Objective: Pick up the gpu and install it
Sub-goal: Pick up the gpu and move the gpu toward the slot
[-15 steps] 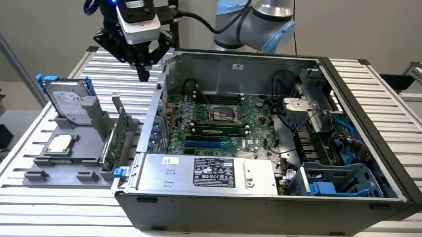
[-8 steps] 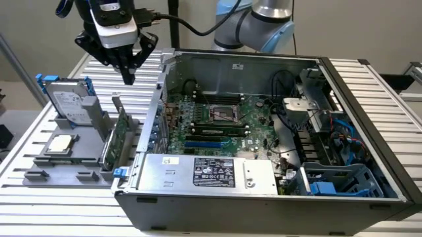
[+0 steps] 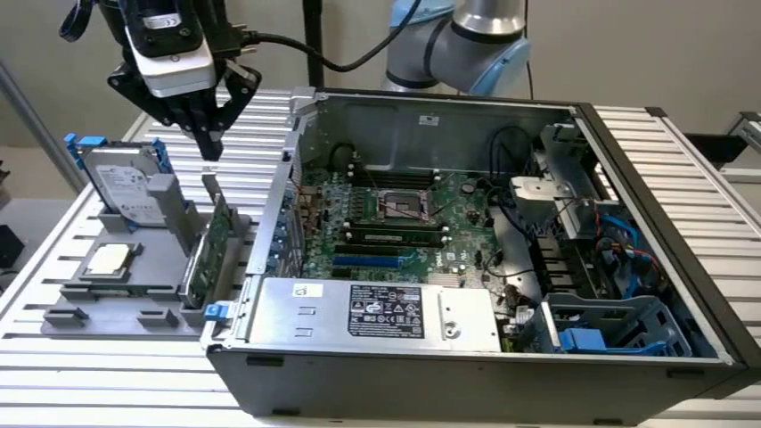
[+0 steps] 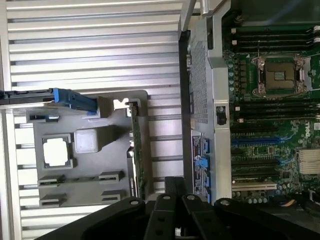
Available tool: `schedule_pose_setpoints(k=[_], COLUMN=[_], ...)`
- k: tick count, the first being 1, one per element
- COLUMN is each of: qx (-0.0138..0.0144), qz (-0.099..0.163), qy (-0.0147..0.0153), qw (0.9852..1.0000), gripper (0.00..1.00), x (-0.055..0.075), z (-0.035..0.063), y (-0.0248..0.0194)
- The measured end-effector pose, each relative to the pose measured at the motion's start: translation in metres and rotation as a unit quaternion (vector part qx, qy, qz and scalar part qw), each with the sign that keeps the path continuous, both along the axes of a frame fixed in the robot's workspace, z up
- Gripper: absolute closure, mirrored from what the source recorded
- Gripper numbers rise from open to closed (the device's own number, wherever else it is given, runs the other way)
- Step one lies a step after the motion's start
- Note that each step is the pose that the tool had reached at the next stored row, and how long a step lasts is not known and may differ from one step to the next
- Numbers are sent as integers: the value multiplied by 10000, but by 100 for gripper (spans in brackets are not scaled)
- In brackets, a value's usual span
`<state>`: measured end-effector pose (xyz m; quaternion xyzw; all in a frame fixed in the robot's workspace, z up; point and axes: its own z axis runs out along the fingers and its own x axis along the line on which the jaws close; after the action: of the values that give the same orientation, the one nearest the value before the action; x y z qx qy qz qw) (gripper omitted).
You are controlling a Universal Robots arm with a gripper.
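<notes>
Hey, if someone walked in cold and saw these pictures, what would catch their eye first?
The big computer case, lid off, with its green motherboard, sits in the middle of the exterior view. At that view's left, the gripper hangs above the gap between the case and the gpu, which stands on edge in a grey tray beside a hard drive with blue rails.

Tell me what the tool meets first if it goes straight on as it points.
Most likely the slatted table top between the gray tray and the case: the tool points down beside the gpu. Depth is unclear, so it might just miss the thin edge.
</notes>
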<state>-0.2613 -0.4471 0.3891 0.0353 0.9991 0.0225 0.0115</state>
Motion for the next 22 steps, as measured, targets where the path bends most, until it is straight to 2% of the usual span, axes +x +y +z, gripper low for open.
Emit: schedule_pose_setpoints(k=[6,12,13,22], qx=[0,-2,-14,-16], qz=[-1,-1,0,1], qy=[0,-1,-1,0], qw=[10000,10000,10000,10000], gripper=[100,100,100,100], x=[-233,-467,-473,-473], z=[-48,-116,-119,-118], y=[-52,-72,-71,-72])
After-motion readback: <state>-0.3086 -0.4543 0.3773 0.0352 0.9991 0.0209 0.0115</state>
